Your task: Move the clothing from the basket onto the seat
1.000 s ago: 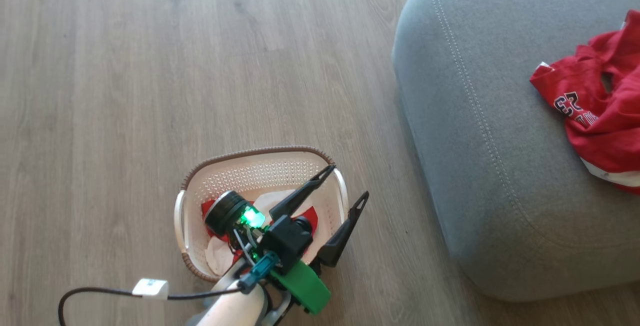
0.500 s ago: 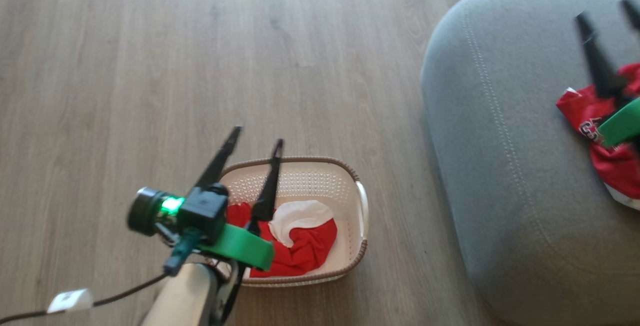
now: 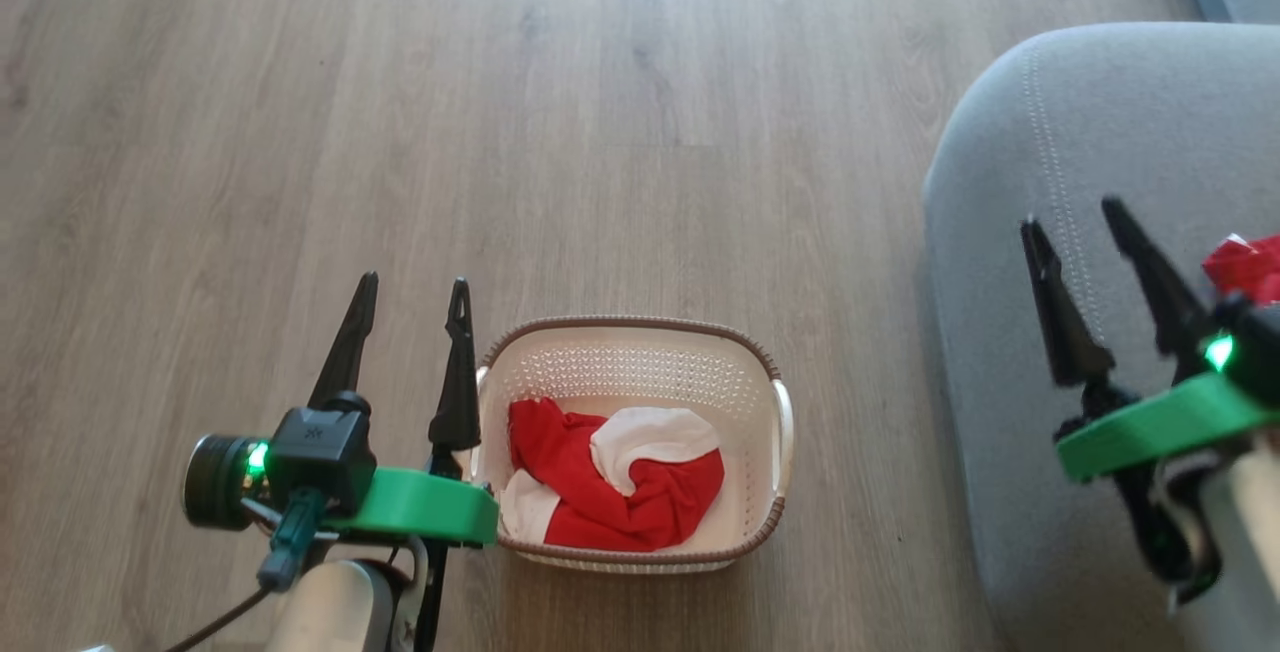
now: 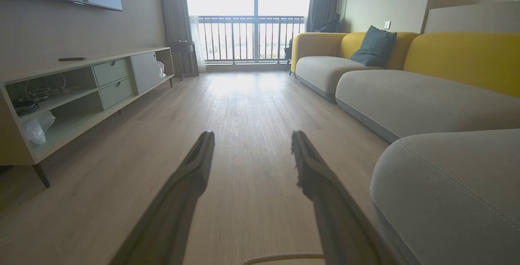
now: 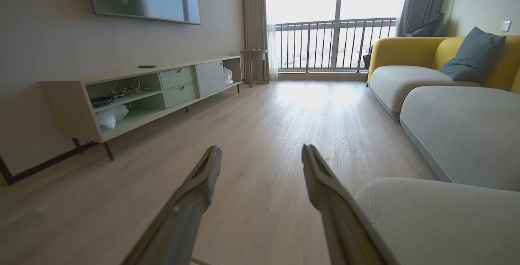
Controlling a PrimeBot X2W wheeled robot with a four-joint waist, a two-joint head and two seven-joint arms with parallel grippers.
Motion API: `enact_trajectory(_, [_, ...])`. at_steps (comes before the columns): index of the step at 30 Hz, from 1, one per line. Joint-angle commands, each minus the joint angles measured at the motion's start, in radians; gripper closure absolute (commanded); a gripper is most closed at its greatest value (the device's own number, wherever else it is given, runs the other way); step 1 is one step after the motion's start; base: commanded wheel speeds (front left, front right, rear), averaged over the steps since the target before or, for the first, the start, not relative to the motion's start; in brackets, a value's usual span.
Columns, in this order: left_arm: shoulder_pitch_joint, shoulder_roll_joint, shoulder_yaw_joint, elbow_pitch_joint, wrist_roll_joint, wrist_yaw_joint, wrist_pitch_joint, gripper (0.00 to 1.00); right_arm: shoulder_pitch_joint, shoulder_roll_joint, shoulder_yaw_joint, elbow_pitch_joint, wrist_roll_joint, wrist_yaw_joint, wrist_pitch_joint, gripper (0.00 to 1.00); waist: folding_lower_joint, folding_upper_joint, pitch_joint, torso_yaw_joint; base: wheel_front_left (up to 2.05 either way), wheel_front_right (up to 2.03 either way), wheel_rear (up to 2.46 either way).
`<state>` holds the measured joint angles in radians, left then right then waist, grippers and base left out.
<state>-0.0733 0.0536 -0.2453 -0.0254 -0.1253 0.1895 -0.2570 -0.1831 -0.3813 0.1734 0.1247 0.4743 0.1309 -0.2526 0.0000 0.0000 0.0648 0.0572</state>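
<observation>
Head view: left tool (image 3: pixel 414 282), spread, at 9 o'clock of the basket (image 3: pixel 630 322); right tool (image 3: pixel 1069 214), spread, over the seat (image 3: pixel 1100 112). A shallow pinch could spill the clothing (image 3: pixel 610 492) onto the floor (image 3: pixel 600 132).

head looks down, wrists low, sharing seat (image 3: pixel 1130 112)

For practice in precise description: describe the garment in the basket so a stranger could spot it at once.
From the big grey seat, look across the wooden floor to the small cream basket with a brown rim. Crumpled inside lies the garment, bright red with a white panel. The other red piece lies on the seat instead.
</observation>
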Motion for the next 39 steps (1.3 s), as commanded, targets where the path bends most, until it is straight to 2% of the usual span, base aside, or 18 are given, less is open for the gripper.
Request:
enact_trajectory(1, [-0.016,-0.003,0.036,-0.042,-0.005,0.01,-0.005,0.0,-0.004,-0.002,-0.002,-0.037,-0.005,0.0,-0.009,0.0,0.0,0.0,-0.003,0.006,0.0,0.0,0.0])
enact_trajectory(6, [0.02,-0.003,0.03,-0.034,0.014,0.022,-0.005,0.0,0.074,0.075,-0.029,-0.061,-0.062,0.0,-0.009,0.0,0.0,0.0,-0.009,0.013,0.0,0.0,0.0])
enact_trajectory(10, [0.035,-0.003,0.028,-0.028,0.03,0.029,-0.005,0.0,0.1,0.112,-0.032,-0.068,-0.092,0.0,-0.009,0.0,0.0,0.0,-0.012,0.008,0.0,0.0,0.0])
enact_trajectory(20, [0.028,-0.003,0.02,-0.015,0.049,0.036,-0.005,0.0,0.108,0.12,-0.059,-0.078,-0.131,0.0,-0.009,0.0,0.0,0.0,-0.005,0.013,0.0,0.0,0.0])
enact_trajectory(39, [0.013,-0.003,0.005,-0.004,0.051,0.02,-0.005,0.0,0.094,0.128,-0.068,-0.071,-0.132,0.0,-0.009,0.0,0.0,0.0,0.01,0.014,0.0,0.0,0.0])
